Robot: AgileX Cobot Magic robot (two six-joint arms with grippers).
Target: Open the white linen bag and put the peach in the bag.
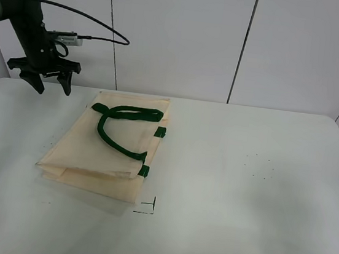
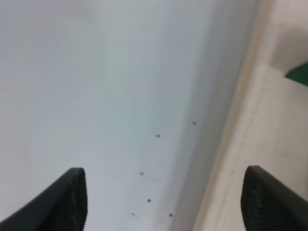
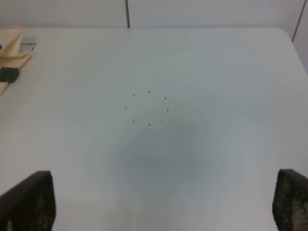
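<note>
The white linen bag (image 1: 111, 148) lies flat and closed on the table, left of centre, with its dark green handles (image 1: 121, 121) folded on top. No peach shows in any view. My left gripper (image 1: 54, 87) is open and empty, above the table's far left, beyond the bag's far corner. In the left wrist view (image 2: 166, 202) its fingers are spread, with the bag's edge (image 2: 269, 134) on one side. My right gripper (image 3: 161, 202) is open and empty over bare table; it is out of the exterior view. The bag's corner (image 3: 12, 43) shows far off in the right wrist view.
A small black corner mark (image 1: 147, 208) is drawn on the table by the bag's near corner. A ring of small dots (image 1: 260, 166) marks the table's right half, also seen in the right wrist view (image 3: 149, 108). White wall panels stand behind the table's far edge.
</note>
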